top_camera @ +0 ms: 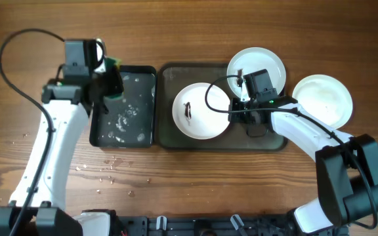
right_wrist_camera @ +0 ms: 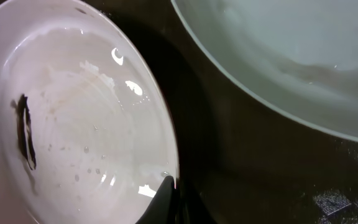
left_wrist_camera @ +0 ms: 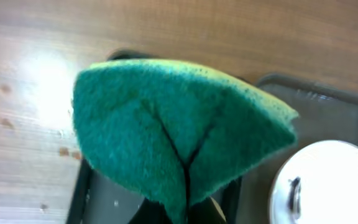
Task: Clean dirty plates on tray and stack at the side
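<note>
Overhead and wrist views of a plate-washing station. The left hand (top_camera: 107,84) hangs over the far left corner of the small black tray (top_camera: 125,134), which is speckled with water, and is clenched on a folded green sponge (left_wrist_camera: 179,124) held off the surface. The large tray (top_camera: 169,134) lies just right of the small one on the wooden counter (top_camera: 195,177).

The smudged plate (top_camera: 202,111) rests left of centre in the large tray, its dark streak left of its middle. The right hand (right_wrist_camera: 168,200) is clenched on this plate's near right rim. A second plate (top_camera: 256,65) sits at the far right corner of the large tray, overlapping its far rim; no smudge can be made out on it, as the arm covers part. A third plate (top_camera: 322,99) stands on the counter just right of the large tray, apart from the other two. Water drops (top_camera: 110,164) dot the counter near the small tray.
</note>
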You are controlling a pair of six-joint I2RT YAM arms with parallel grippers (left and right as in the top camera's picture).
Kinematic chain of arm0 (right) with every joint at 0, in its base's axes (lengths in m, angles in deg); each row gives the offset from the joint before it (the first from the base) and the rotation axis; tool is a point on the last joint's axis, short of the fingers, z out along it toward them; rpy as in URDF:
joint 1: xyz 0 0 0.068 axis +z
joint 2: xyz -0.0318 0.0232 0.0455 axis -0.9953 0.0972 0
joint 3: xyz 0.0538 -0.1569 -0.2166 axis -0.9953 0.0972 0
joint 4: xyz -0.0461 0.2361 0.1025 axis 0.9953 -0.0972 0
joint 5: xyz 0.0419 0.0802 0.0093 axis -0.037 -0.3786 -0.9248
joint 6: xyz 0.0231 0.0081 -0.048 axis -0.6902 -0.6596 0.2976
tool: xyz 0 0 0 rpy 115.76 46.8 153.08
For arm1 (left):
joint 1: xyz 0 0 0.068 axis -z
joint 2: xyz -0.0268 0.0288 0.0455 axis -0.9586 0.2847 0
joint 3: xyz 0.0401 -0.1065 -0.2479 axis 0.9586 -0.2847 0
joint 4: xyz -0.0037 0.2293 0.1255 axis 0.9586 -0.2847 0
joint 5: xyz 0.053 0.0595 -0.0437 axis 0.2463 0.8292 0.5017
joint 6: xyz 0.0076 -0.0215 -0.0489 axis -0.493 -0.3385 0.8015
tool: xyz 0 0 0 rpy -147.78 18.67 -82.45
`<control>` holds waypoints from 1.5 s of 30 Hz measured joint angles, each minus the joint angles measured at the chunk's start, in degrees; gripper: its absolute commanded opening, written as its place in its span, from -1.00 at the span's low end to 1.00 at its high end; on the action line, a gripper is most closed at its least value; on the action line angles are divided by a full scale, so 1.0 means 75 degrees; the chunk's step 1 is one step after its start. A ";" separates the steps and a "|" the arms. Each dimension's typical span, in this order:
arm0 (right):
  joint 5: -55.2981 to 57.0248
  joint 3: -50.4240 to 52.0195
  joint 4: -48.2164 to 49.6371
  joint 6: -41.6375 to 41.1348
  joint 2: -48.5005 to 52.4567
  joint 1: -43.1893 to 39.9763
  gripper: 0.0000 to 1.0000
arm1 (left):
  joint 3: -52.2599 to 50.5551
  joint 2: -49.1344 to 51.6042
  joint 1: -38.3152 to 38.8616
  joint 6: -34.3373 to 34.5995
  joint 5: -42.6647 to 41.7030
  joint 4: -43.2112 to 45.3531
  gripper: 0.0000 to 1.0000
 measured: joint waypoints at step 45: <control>-0.0026 0.0000 -0.0015 0.0003 0.0003 0.0000 -0.91 | 0.2337 0.5091 0.3791 0.2588 -0.0382 -0.0676 -0.92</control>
